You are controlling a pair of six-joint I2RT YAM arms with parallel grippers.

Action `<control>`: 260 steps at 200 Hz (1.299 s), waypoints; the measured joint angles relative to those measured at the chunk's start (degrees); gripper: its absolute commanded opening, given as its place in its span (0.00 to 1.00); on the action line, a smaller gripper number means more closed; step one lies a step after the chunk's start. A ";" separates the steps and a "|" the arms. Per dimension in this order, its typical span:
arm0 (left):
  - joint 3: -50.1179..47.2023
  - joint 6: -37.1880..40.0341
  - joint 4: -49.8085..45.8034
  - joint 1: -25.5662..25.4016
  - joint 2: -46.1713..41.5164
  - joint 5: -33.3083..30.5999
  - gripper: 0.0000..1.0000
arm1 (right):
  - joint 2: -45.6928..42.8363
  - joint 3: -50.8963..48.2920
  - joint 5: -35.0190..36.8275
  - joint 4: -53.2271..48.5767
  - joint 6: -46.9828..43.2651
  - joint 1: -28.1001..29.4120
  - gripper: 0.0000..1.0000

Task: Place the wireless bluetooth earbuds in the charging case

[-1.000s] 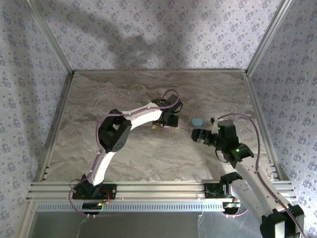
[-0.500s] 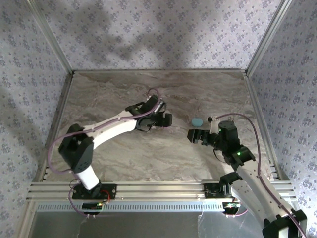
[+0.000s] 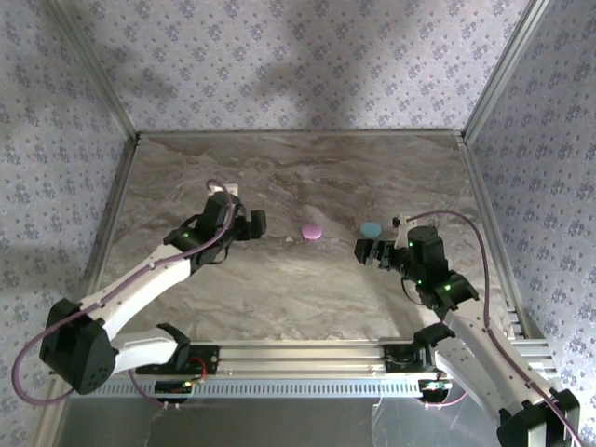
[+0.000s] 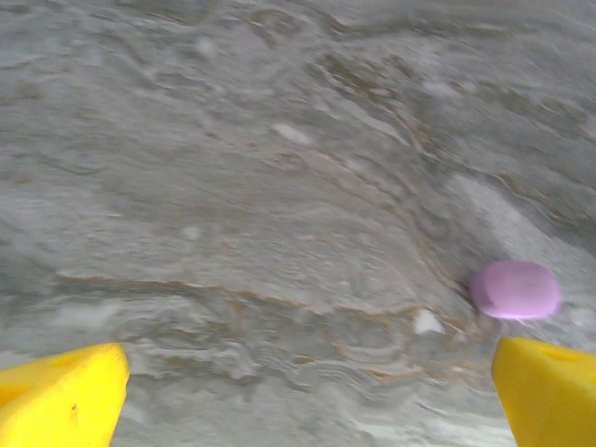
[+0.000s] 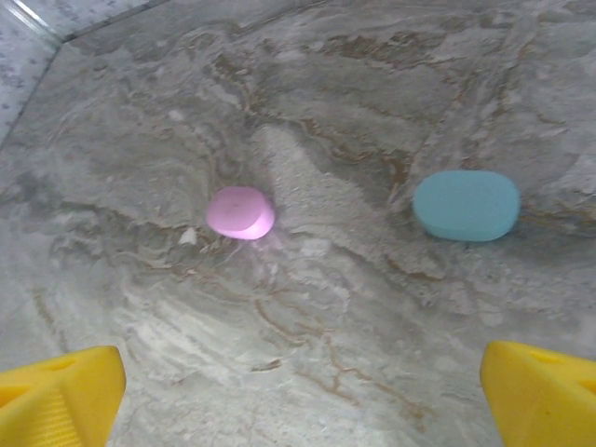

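The left hand and the right hand are standing wide open, holding nothing. The pink charging case is lying closed on the worktop between them, and the teal case near the right hand. Whether the earbuds are sitting inside, I cannot tell.

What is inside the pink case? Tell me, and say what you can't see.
The pink case lies on the marble table and looks shut, with only its smooth lid showing. Its inside is covered, so whatever it holds cannot be seen. Nothing rests on top of it.
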 measured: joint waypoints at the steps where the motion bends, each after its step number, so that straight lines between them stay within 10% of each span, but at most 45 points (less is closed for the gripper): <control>1: -0.24 0.15 0.15 0.42 -0.20 0.00 1.00 | 0.02 0.00 0.15 0.04 -0.07 0.00 1.00; 157: -26.27 18.73 23.54 30.12 -13.09 4.92 1.00 | 0.76 -9.94 21.77 20.46 -11.56 -19.12 1.00; 260: -21.90 21.59 44.30 33.64 12.85 9.42 1.00 | 26.82 -14.08 23.12 43.45 -13.40 -22.36 1.00</control>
